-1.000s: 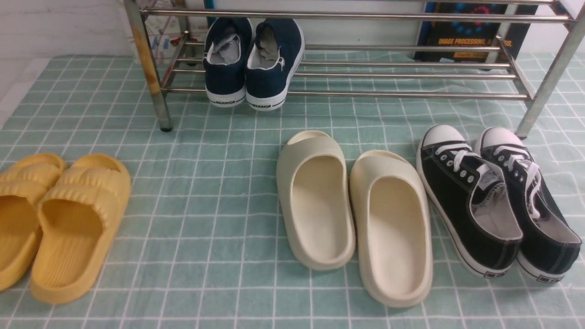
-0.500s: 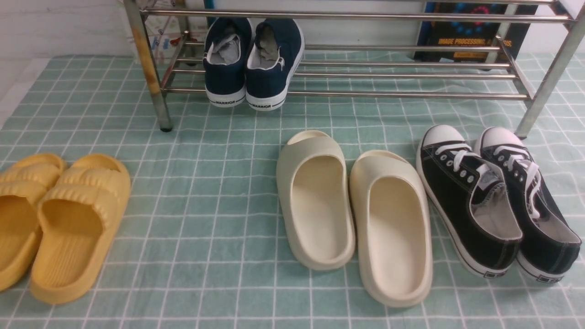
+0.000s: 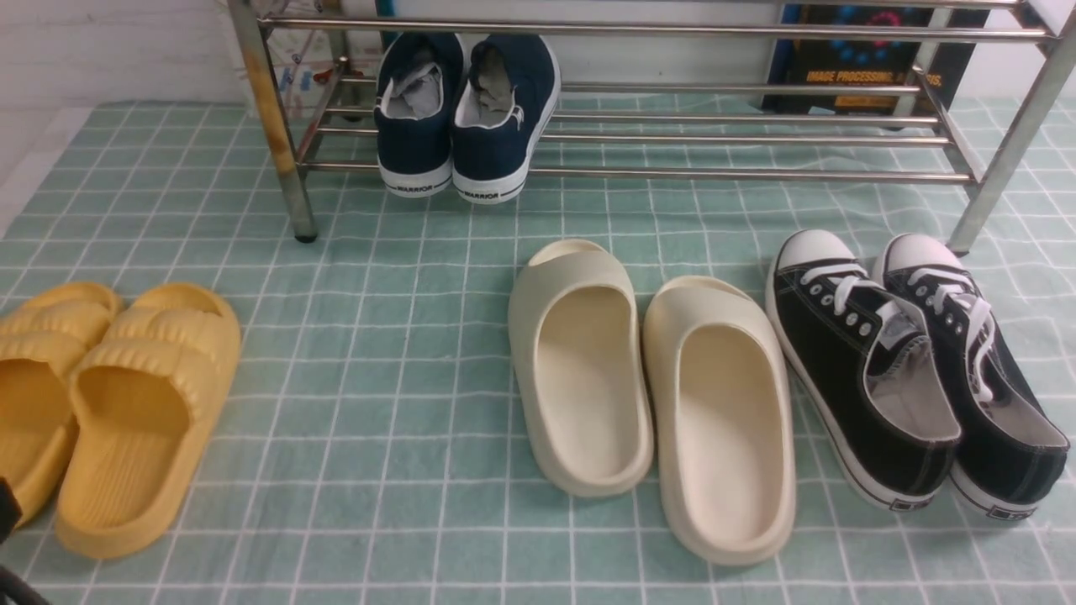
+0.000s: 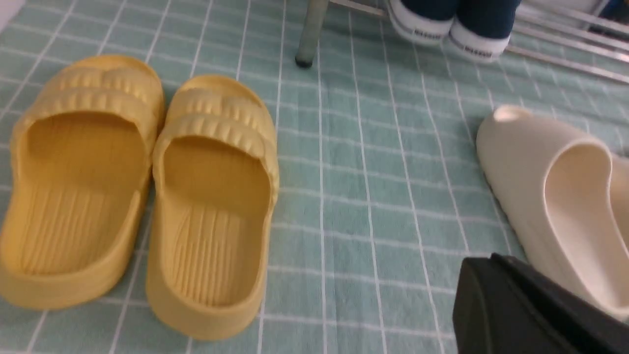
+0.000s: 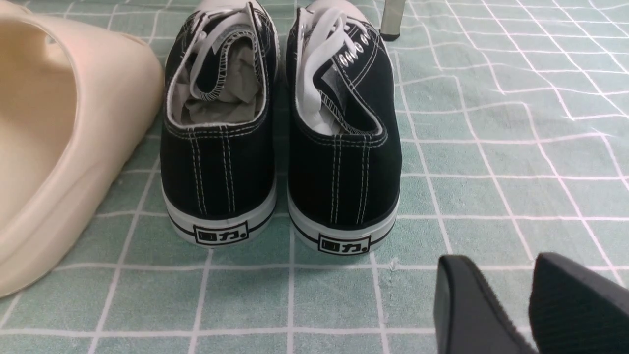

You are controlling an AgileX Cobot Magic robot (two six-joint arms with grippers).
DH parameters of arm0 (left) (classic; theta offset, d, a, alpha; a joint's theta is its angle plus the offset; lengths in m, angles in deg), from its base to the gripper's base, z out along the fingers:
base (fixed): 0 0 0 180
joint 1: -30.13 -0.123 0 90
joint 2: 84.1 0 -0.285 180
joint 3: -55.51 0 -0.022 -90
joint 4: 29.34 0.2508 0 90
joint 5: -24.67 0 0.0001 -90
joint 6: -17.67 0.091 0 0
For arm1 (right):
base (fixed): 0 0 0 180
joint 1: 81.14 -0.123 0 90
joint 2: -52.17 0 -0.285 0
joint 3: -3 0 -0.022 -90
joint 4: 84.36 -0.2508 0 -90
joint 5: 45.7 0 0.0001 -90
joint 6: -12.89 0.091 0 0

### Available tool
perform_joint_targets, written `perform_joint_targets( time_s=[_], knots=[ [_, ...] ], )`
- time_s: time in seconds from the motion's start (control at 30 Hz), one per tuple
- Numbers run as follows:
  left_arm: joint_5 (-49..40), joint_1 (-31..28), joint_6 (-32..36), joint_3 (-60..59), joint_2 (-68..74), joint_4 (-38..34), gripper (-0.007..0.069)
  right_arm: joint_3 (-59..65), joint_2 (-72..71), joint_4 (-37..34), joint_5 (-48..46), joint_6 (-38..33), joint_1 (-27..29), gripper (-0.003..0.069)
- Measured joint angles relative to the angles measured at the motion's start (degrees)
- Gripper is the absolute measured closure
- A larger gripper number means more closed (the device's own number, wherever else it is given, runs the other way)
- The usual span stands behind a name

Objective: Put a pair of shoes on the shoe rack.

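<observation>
The two navy-blue slip-on shoes, one [image 3: 416,126] beside the other [image 3: 503,126], stand side by side on the lower tier of the steel shoe rack [image 3: 714,175], near its left end, heels toward me. Their white heels also show in the left wrist view [image 4: 447,27]. My left gripper [image 4: 491,260] hangs well above the cloth by the yellow slides; its fingers look pressed together and hold nothing. My right gripper [image 5: 511,265] is open with a narrow gap, empty, just behind the black sneakers' heels.
A green checked cloth [image 3: 378,336] covers the floor. Yellow slides [image 3: 118,403] lie at front left, cream slides [image 3: 656,386] in the middle, black lace-up sneakers [image 3: 908,370] at right by a rack leg [image 3: 967,227]. A book [image 3: 857,67] stands behind the rack.
A dark part of my left arm has come into the front view's bottom left corner. The shoes and rack have not moved.
</observation>
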State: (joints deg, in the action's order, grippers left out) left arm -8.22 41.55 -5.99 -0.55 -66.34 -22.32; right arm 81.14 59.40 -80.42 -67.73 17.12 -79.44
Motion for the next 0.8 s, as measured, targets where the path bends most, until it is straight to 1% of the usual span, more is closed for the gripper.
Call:
perform_joint_targets(
  time_s=[0.07,0.1,0.13,0.17,0.2,0.27,0.43,0.6,0.73,0.8],
  knots=[
    [6.19,-5.09,5.24,-4.76,-3.71,-3.36,0.0638,0.00,0.00,0.00,0.00,0.00,0.00,0.0419],
    [9.79,-8.22,9.67,-8.13,-6.47,-5.57,0.0638,0.00,0.00,0.00,0.00,0.00,0.00,0.0419],
    [11.62,-10.55,12.55,-10.32,-8.26,-7.02,0.0638,0.00,0.00,0.00,0.00,0.00,0.00,0.0419],
    [11.88,-11.39,13.06,-10.73,-8.56,-7.02,0.0638,0.00,0.00,0.00,0.00,0.00,0.00,0.0419],
    [13.19,-13.57,15.76,-12.95,-10.03,-8.16,0.0638,0.00,0.00,0.00,0.00,0.00,0.00,0.0419],
    [13.80,-15.84,17.22,-15.90,-10.55,-9.27,0.0638,0.00,0.00,0.00,0.00,0.00,0.00,0.0419],
    [13.94,-16.53,15.70,-18.80,-10.60,-9.10,0.0638,0.00,0.00,0.00,0.00,0.00,0.00,0.0419],
    [14.17,-16.63,10.30,-20.71,-10.60,-5.70,0.0638,0.00,0.00,0.00,0.00,0.00,0.00,0.0419],
    [13.64,-16.52,9.05,-21.71,-10.60,-4.18,0.0638,0.00,0.00,0.00,0.00,0.00,0.00,0.0419],
    [13.18,-15.47,8.93,-22.12,-10.60,-4.00,0.0638,0.00,0.00,0.00,0.00,0.00,0.00,0.0419]
  ],
)
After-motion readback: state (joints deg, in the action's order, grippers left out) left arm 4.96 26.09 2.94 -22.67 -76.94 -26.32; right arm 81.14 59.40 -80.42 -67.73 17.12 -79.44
